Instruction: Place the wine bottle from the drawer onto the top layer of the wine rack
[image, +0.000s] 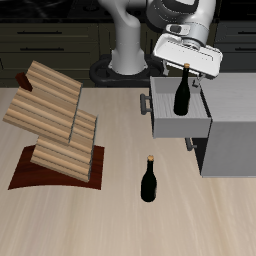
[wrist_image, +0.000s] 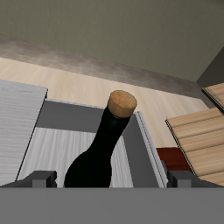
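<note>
Tool (image: 187, 62) hovering over wine bottle (image: 183, 92) upright in open drawer (image: 160, 122), fingers spread apart, second bottle (image: 149, 181) at six o'clock

Dark wine bottle (image: 182, 95) — upright in drawer (image: 165, 118)

Colours and patterns on the table

The wine bottle (image: 182, 95) in the drawer (image: 176, 121) is seen as near-black glass with a tan cork; the same colours are repeated on the second bottle (image: 149, 181) standing on the pale wood-grain table (image: 200, 215); the drawer is rendered light grey, its floor marked with fine ribbed lines, its handle dark; the cabinet (image: 232, 125) is grey; the top layer of the wine rack (image: 55, 83) is shown in pale striped wood, the base (image: 40, 177) in dark red-brown; the gripper (image: 186, 55) casing is white.
</note>
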